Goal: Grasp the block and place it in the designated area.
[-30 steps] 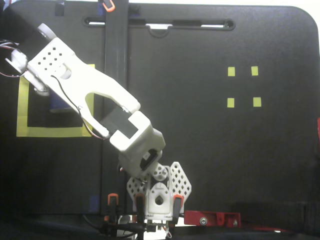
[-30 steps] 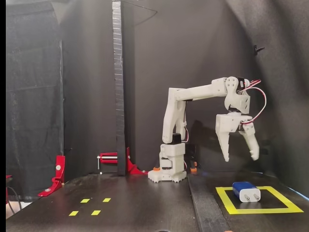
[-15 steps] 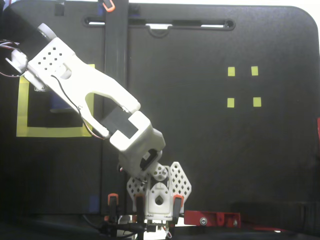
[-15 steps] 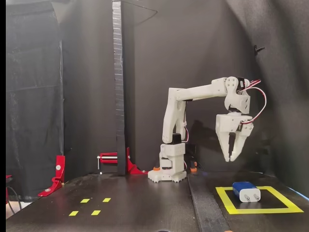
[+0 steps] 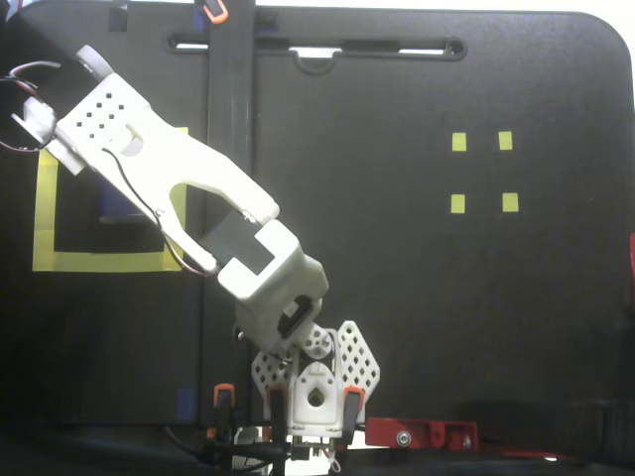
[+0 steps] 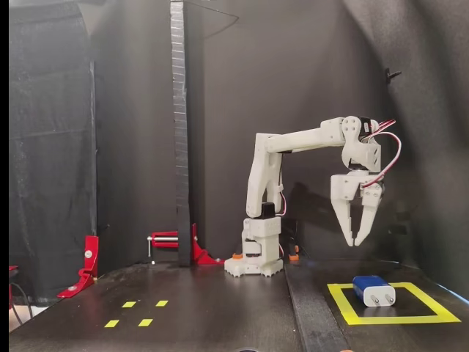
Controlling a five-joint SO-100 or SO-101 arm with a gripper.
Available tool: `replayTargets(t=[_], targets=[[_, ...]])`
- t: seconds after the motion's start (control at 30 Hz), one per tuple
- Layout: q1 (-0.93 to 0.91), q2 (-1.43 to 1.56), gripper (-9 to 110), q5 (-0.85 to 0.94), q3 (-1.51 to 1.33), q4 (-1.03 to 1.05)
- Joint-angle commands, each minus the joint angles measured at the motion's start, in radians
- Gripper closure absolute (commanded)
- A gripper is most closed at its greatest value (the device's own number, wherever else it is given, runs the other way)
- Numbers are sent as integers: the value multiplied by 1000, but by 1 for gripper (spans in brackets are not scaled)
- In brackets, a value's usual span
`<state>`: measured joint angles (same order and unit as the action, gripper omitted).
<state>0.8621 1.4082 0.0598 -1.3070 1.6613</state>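
Observation:
The dark blue block [image 6: 374,290] lies flat inside the designated area [image 6: 344,302], a square of wide yellow tape, with its prongs toward the camera. In a fixed view from above only a sliver of the block [image 5: 117,208] shows under the arm, inside the tape square [image 5: 99,261]. My white gripper [image 6: 355,242] hangs pointing down, well above the block and a little left of it. Its fingertips stand slightly apart and hold nothing. From above, the gripper [image 5: 35,121] sits near the square's middle, mostly hidden by the wrist.
Four small yellow tape squares [image 5: 481,171] mark the other side of the table [image 6: 135,312]. A black upright post [image 6: 178,110] stands behind the arm's base [image 6: 255,264]. Red clamps [image 6: 88,258] sit at the table's edge.

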Motion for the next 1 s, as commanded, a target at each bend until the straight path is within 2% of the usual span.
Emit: replayTargets(t=[0.0, 0.17, 0.53, 0.97], targets=[[-15, 52, 101, -192, 5, 15], [-48, 52, 101, -354, 5, 15], [-86, 52, 101, -351, 5, -2], [-448, 38, 101, -278, 6, -28]])
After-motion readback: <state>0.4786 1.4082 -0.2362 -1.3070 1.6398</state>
